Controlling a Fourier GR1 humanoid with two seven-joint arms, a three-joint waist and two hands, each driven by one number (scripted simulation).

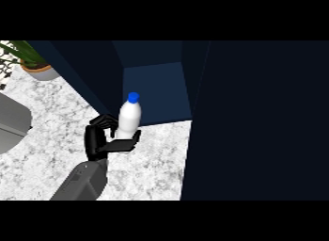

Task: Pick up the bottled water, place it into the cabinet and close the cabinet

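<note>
The left robot hand (106,140) grips the one water bottle (128,116), fingers curled round its lower body, holding it upright above the bench (49,113) just in front of the open cabinet (160,89). The carry step appears in hand; next, the bottle likely needs moving farther into the compartment. One cabinet door (264,122) stands right. One potted plant (30,62) sits far left. The right robot hand is not visible.

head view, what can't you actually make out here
- Bottled water: its base is hidden by the left hand, whose fingers curl round it.
- Cabinet: the interior is dark, and the open door covers the view's right side.
- Right hand: in no part of the head view.
- Potted plant and grey object: cut off by the left edge.
</note>
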